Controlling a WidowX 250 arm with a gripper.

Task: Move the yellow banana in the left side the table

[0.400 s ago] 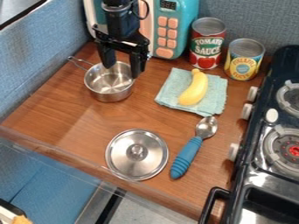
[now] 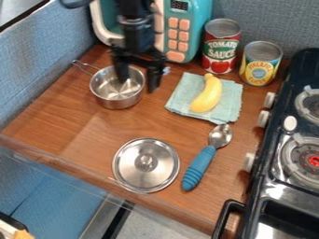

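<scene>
Camera view, clock positions read from the middle of the wooden tabletop (image 2: 81, 121), with 12 at the top of the view. The yellow banana (image 2: 207, 95) lies at 2 o'clock on a light blue cloth (image 2: 179, 97), its stem toward 12. The black gripper (image 2: 137, 84) hangs at about 12 o'clock, well apart from the banana; its fingers are spread, with nothing held between them, one in front of the pot's opening, the other just beside its rim as seen. The metal pot (image 2: 116, 100) stands upright at 11 o'clock, handle toward 10. The round lid (image 2: 131, 161) lies at 6, knob up; the blue-handled spoon (image 2: 199, 163) at 4, bowl toward 1. Beyond the banana stand a tomato sauce can (image 2: 221, 49) and a pineapple can (image 2: 260, 65). A toy microwave (image 2: 197, 28) stands at 12, the stove (image 2: 296, 74) at 3.
</scene>
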